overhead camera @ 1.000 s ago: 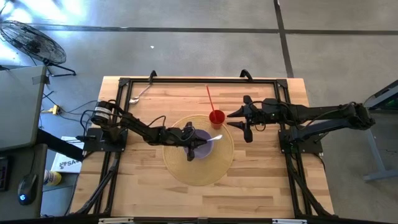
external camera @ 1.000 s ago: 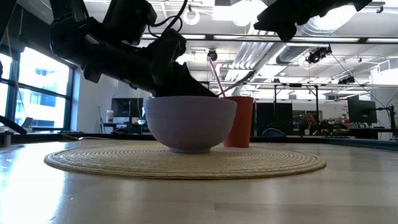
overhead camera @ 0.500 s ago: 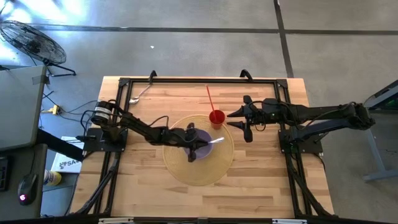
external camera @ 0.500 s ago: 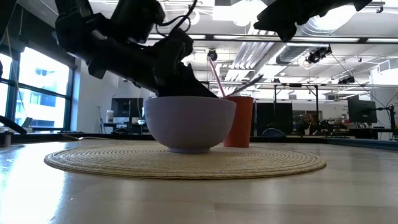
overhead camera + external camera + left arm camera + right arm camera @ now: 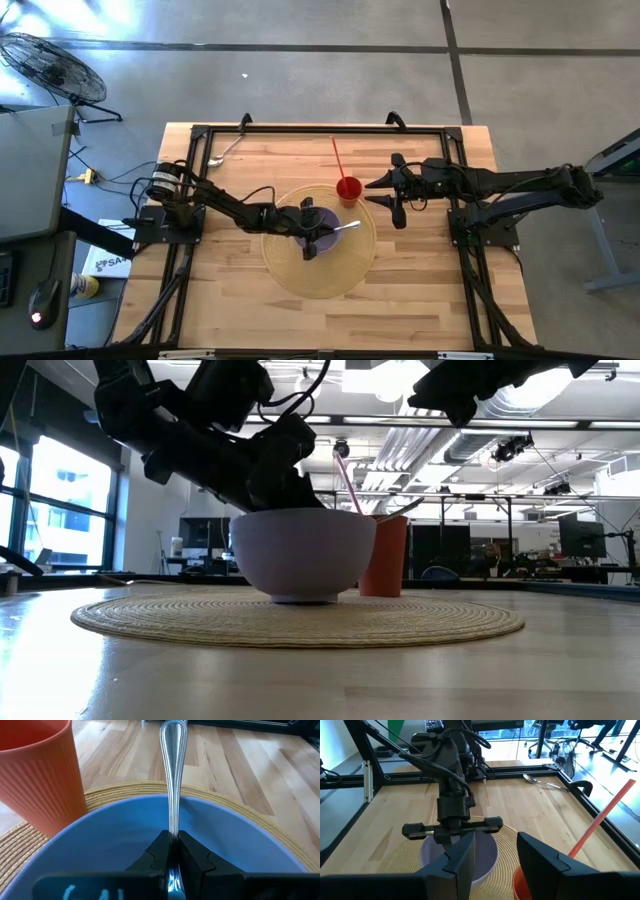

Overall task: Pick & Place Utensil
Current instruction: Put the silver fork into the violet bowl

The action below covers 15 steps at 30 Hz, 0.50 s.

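A blue-purple bowl (image 5: 325,232) (image 5: 303,555) sits on a round woven mat (image 5: 318,270). My left gripper (image 5: 172,851) (image 5: 311,230) reaches into the bowl from the table's left and is shut on a silver utensil (image 5: 172,775). The utensil's handle (image 5: 347,227) sticks out over the bowl's right rim, and its head is hidden under the fingers. A red ribbed cup (image 5: 348,188) (image 5: 37,775) with a red straw (image 5: 338,158) stands on the mat's far edge. My right gripper (image 5: 386,194) (image 5: 502,865) hangs open, right of the cup. My left gripper pinches the utensil's shaft (image 5: 173,836) between its two fingers, lying along it. The fingers come from the table's left, slanting down into the bowl. The rounded handle end (image 5: 173,730) points away, over the bowl's rim toward the table's right. The head end is hidden by the fingers.
A second silver spoon (image 5: 222,152) (image 5: 542,781) lies at the table's far left corner, next to the black frame (image 5: 300,129) that runs around the table. Bare wood lies near the mat (image 5: 330,320).
My left arm has sunk a little behind the bowl, with its fingers still shut on the utensil. The handle's free end has swung slightly toward the near edge and now shows over the bowl's rim, in front of the cup, in the low view.
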Motion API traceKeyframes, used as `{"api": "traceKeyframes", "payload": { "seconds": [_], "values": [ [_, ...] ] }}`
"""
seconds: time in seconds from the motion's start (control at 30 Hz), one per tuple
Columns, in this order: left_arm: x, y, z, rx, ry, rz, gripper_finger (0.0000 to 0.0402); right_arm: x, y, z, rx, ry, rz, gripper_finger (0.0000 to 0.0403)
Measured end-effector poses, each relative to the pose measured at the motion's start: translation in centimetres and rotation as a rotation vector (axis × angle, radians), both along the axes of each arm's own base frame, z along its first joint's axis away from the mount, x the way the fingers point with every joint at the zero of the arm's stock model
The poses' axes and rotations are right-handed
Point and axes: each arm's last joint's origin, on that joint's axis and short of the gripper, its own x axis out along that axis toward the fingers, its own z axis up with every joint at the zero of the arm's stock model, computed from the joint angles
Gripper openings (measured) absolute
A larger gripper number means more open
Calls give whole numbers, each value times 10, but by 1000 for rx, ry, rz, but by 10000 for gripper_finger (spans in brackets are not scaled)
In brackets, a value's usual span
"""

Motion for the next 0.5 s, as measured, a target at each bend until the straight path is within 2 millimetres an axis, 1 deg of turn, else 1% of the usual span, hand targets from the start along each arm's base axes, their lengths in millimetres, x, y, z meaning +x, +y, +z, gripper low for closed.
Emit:
{"api": "traceKeyframes", "payload": {
  "seconds": [0.37,0.43,0.5],
  "values": [
    [0,-1,0,3,1,-29,22,0,-1,0,-6,0,-19,139],
    [0,-1,0,7,-2,-43,29,0,-1,0,-6,0,-18,139],
    [0,-1,0,9,-2,-45,46,0,-1,0,-6,0,-18,139]
  ]
}}
